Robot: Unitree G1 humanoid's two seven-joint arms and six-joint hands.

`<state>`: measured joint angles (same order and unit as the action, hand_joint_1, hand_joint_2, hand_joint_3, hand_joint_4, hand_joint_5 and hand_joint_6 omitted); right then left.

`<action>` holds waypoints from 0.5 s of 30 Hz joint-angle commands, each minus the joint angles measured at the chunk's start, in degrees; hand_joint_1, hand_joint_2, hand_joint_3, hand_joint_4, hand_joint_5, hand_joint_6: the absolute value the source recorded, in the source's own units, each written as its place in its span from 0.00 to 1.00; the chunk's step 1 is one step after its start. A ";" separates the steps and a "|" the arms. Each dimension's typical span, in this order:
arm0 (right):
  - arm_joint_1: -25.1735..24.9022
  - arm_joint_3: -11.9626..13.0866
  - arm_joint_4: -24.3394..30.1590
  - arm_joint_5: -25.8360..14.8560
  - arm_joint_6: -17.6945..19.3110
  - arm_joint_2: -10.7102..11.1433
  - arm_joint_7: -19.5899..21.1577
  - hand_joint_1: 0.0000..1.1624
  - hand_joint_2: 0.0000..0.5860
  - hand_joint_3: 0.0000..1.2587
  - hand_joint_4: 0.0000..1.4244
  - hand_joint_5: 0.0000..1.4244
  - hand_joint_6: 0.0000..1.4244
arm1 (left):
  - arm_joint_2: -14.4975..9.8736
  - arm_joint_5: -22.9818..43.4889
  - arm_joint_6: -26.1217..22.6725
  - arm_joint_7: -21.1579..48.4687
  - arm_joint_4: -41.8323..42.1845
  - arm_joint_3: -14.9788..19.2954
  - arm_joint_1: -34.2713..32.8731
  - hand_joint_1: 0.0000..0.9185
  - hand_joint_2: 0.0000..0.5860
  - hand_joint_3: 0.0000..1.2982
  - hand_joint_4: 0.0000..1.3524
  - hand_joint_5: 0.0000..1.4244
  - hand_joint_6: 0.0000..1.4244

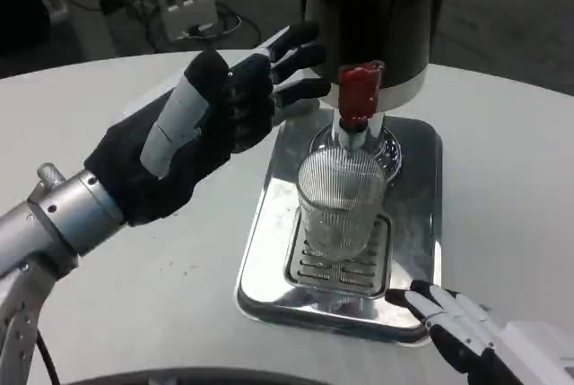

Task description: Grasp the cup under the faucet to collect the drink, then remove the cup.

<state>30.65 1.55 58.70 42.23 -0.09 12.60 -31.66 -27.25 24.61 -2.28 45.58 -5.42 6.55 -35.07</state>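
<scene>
Cup: clear ribbed glass, upright on the slotted grate of the steel drip tray, directly beneath the red-handled faucet of the dark dispenser. My left hand: raised left of the cup, fingers spread toward the faucet, holding nothing, not touching the cup. My right hand: low at the tray's near right corner, fingers extended, nothing held. White table underneath.

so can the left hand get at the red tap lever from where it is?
Probably yes. The left hand hovers open beside the red lever, fingertips close to it, with nothing between them; the cup sits lower, below the lever.
</scene>
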 commanded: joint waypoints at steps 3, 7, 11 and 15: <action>0.19 -0.62 -0.41 0.35 -0.43 0.31 0.66 0.28 0.77 0.06 0.00 0.00 0.00 | -1.28 1.47 -2.61 1.60 0.18 1.78 -2.47 0.00 0.00 0.00 0.02 0.09 0.08; 0.19 -0.86 -0.44 0.49 -0.60 0.29 0.70 0.28 0.78 0.06 0.00 0.00 0.00 | -1.47 1.36 -3.39 2.14 0.15 1.89 -4.25 0.00 0.00 0.00 0.02 0.10 0.08; 0.25 -0.84 -0.45 0.40 -0.70 0.43 0.72 0.29 0.78 0.06 0.00 0.00 0.00 | -1.64 1.06 -3.60 1.85 0.58 1.99 -5.16 0.00 0.00 0.00 0.02 0.10 0.09; 0.36 -1.06 -0.41 0.51 -0.77 0.45 0.91 0.29 0.78 0.06 0.00 0.00 0.00 | -1.56 0.85 -3.71 1.67 0.68 1.82 -5.78 0.00 0.00 0.00 0.01 0.09 0.08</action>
<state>30.64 0.69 58.66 42.40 -0.66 12.84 -31.50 -28.24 25.18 -5.43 47.07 -5.28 8.16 -39.59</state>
